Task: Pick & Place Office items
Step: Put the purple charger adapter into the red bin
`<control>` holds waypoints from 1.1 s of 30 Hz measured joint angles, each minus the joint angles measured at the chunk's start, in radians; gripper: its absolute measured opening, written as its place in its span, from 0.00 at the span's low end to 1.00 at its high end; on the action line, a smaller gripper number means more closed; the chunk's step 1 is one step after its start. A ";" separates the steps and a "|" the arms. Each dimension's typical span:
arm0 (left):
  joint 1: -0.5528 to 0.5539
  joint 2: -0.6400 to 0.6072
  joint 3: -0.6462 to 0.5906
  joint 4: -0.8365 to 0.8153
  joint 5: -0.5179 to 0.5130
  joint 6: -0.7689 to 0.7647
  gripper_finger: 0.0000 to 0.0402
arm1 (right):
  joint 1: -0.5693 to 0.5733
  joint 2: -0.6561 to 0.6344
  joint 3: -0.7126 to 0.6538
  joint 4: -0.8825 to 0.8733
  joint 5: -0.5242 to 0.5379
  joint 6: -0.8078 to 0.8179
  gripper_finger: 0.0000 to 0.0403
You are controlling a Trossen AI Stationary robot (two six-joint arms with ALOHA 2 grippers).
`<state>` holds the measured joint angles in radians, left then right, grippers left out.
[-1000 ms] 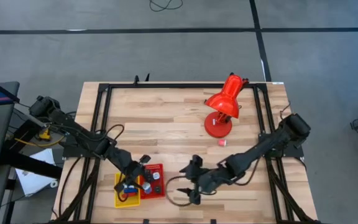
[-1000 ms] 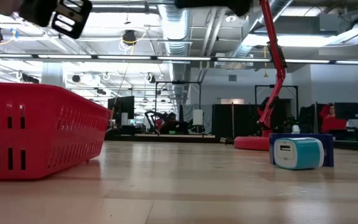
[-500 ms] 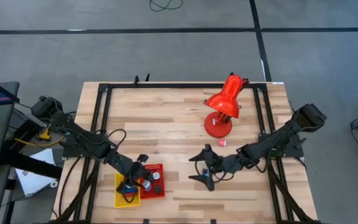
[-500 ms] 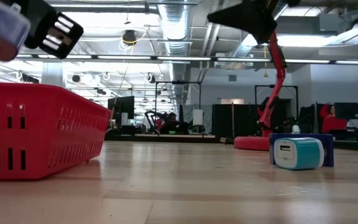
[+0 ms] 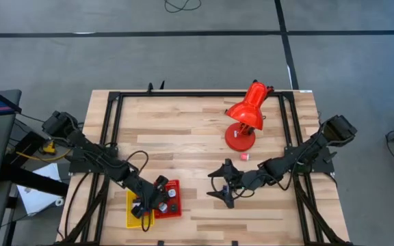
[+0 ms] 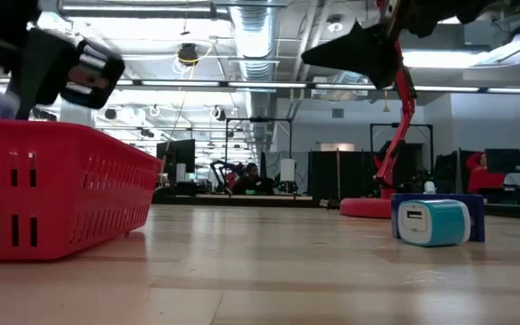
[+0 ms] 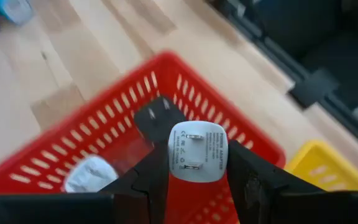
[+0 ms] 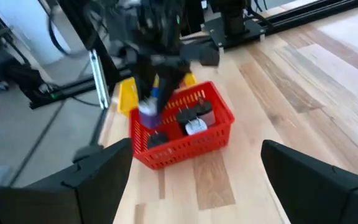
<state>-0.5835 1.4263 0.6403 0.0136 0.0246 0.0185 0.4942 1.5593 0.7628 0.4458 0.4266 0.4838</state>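
- The left gripper (image 7: pixel 197 180), lower left in the high view, is closed on a white plug adapter (image 7: pixel 197 151) above the red basket (image 7: pixel 241 134).
- The right gripper (image 5: pixel 222 186) waits at lower centre with fingers wide apart, apparently holding nothing.

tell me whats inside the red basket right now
The red basket holds a black charger, a white plug and another black piece. The left gripper, holding a white adapter, covers part of the floor.

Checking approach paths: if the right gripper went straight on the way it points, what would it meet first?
Most likely the red basket, dead ahead of the open right gripper across bare table; the left gripper hangs above that basket with a white plug.
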 joint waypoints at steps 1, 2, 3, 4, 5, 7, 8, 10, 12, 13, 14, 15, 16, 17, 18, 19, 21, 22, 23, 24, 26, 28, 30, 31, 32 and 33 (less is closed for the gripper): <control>0.000 0.007 0.000 -0.008 0.000 0.001 0.32 | 0.000 0.000 0.001 0.004 -0.001 0.009 0.86; 0.000 0.013 0.000 -0.014 -0.001 0.002 0.32 | 0.000 -0.001 0.001 0.007 0.000 0.015 0.86; 0.001 0.020 0.000 -0.015 -0.001 0.003 0.32 | 0.000 -0.001 0.001 0.007 0.000 0.015 0.86; 0.001 0.027 0.000 -0.012 -0.001 0.006 0.32 | 0.000 -0.001 0.001 0.007 0.000 0.014 0.86; 0.001 0.034 0.000 -0.013 -0.002 0.012 0.32 | -0.001 -0.001 0.001 0.009 0.000 0.014 0.86; 0.001 0.047 0.000 -0.014 -0.004 0.031 0.32 | 0.000 -0.001 0.001 0.011 0.000 0.014 0.86; 0.001 0.056 0.000 -0.012 -0.006 0.038 0.33 | 0.000 -0.001 0.001 0.008 0.000 0.014 0.86; 0.001 0.072 0.001 -0.008 -0.008 0.053 0.35 | 0.000 -0.001 0.001 0.008 0.000 0.014 0.86; 0.001 0.086 0.002 -0.005 -0.014 0.053 0.36 | 0.000 -0.001 0.001 0.008 0.000 0.014 0.86; 0.001 0.089 0.002 -0.006 -0.020 0.055 0.36 | 0.000 -0.001 0.001 0.008 0.000 0.014 0.86; 0.002 0.090 0.002 -0.008 -0.022 0.056 0.36 | 0.000 -0.001 0.001 0.008 0.000 0.014 0.86; 0.002 0.089 0.002 -0.009 -0.026 0.055 0.36 | 0.000 -0.001 0.001 0.008 0.000 0.014 0.86; 0.002 0.087 0.002 -0.011 -0.026 0.056 0.36 | 0.000 -0.001 0.001 0.007 0.000 0.014 0.86; 0.002 0.086 0.001 -0.012 -0.026 0.056 0.36 | 0.000 -0.001 0.001 0.008 0.000 0.014 0.86; 0.002 0.086 0.001 -0.011 -0.026 0.056 0.36 | 0.000 -0.001 0.001 0.008 0.000 0.014 0.86; 0.002 0.086 0.001 -0.011 -0.026 0.056 0.36 | 0.000 -0.001 0.001 0.008 0.000 0.014 0.86; 0.002 0.086 0.001 -0.011 -0.026 0.056 0.36 | 0.000 -0.001 0.001 0.008 0.000 0.014 0.86; 0.002 0.086 0.001 -0.011 -0.026 0.056 0.36 | 0.000 -0.001 0.001 0.008 0.000 0.014 0.86; 0.003 0.086 0.001 -0.011 -0.026 0.055 0.37 | 0.000 -0.001 0.001 0.008 0.000 0.014 0.86; 0.005 0.086 0.001 -0.011 -0.026 0.054 0.37 | 0.000 -0.001 0.001 0.008 0.000 0.014 0.86; 0.006 0.086 0.001 -0.011 -0.025 0.053 0.39 | 0.000 -0.001 0.001 0.008 0.000 0.014 0.86; 0.007 0.086 0.001 -0.012 -0.025 0.053 0.40 | 0.000 -0.001 0.001 0.007 0.000 0.014 0.86; 0.007 0.086 0.001 -0.012 -0.025 0.053 0.41 | 0.003 -0.001 0.001 0.007 0.000 0.014 0.86; 0.007 0.086 0.001 -0.012 -0.025 0.053 0.41 | 0.003 -0.001 0.001 0.006 0.000 0.014 0.86; 0.007 0.086 0.001 -0.011 -0.026 0.053 0.41 | 0.003 -0.001 0.001 0.006 0.000 0.014 0.86; 0.007 0.086 0.001 -0.011 -0.026 0.053 0.42 | 0.003 -0.001 0.001 0.006 -0.001 0.014 0.86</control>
<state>-0.5766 1.5124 0.6411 0.0029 -0.0010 0.0711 0.4973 1.5585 0.7635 0.4519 0.4255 0.4978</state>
